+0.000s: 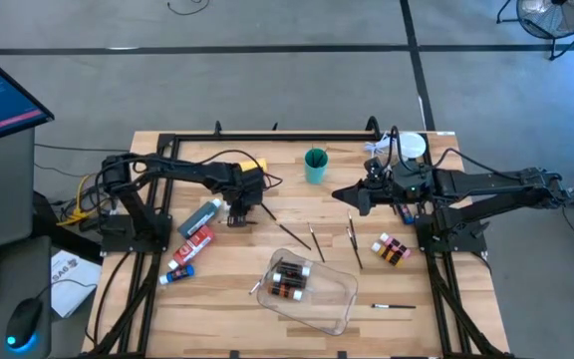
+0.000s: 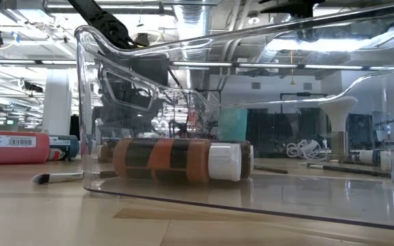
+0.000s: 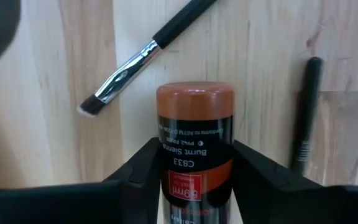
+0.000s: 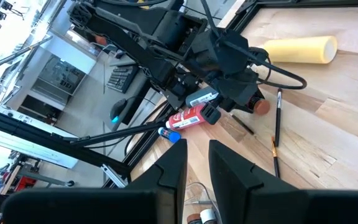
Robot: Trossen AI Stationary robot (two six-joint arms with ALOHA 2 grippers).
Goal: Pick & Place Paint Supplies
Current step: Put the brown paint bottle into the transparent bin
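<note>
A brown bottle [image 3: 194, 146] labelled Burnt Sienna lies between the fingers of the left tool [image 1: 239, 212], its brown end clear of the fingers. A flat brush [image 3: 143, 57] with a silver ferrule lies on the bench just beyond it, and another dark handle [image 3: 306, 112] lies beside it. Three tubes sit left of centre: grey [image 1: 199, 216], red [image 1: 193, 246], and blue. Three bottles [image 1: 289, 281] with white caps lie on their sides in the tray. Thin brushes [image 1: 352, 240] lie scattered mid-bench, one [image 1: 394, 306] near the front. More small bottles [image 1: 391, 249] cluster on the right. The yellow bottle [image 4: 294, 49] lies on its side at the back.
</note>
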